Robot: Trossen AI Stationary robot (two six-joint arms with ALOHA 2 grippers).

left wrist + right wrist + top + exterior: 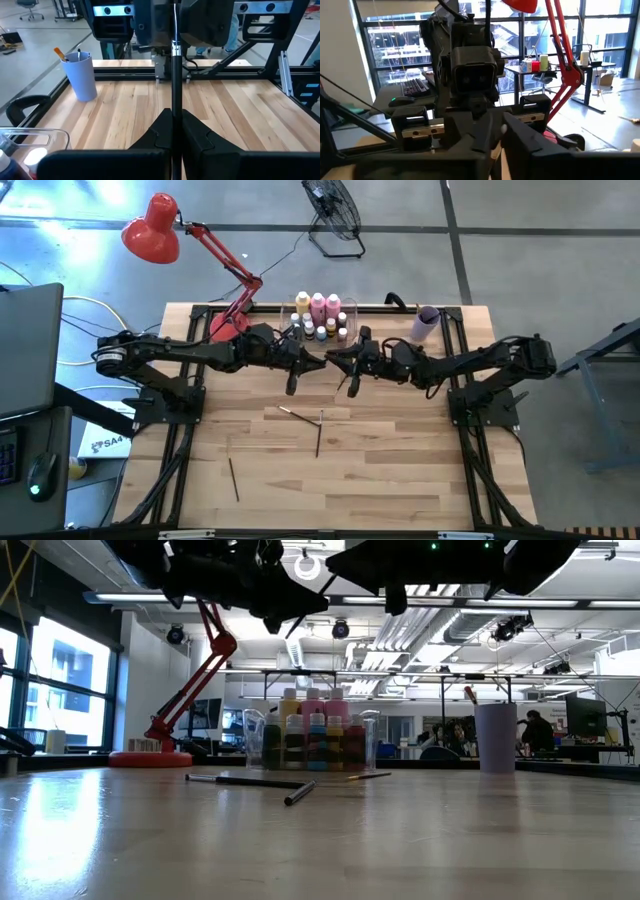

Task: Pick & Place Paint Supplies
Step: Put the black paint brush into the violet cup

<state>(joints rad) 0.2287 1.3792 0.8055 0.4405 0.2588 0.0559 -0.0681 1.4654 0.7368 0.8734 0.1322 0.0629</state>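
Note:
My two grippers meet nose to nose above the table's far middle, the left [316, 360] from the left and the right [337, 361] from the right. Between them stands a thin dark paintbrush [175, 85], about upright; the left is shut on it, the right is closing on it. Pink and yellow-orange paint bottles and tiny white-capped ones fill a clear bin [320, 318] at the far edge. Four more brushes lie flat on the wood [297, 415], [319, 433], [233, 478]. The lilac cup [427, 325] at the far right holds more brushes. My left gripper [172, 114] pinches the paintbrush's dark shaft [174, 102] between its two fingers, which come level from the table's left and lie across it. The brush stands about upright, clear of the table. My right gripper [495, 144] is drawing its fingers together on the same brush, level from the table's right. The brush's thin upper end [487, 12] sticks up above both grippers. The exact spot of its hold is hidden by its own fingers.
A red desk lamp [190, 250] reaches in over the far left corner, its base [150, 755] on the table. Black frame rails [210, 74] border the tabletop. Bare wood lies toward the near edge [330, 500].

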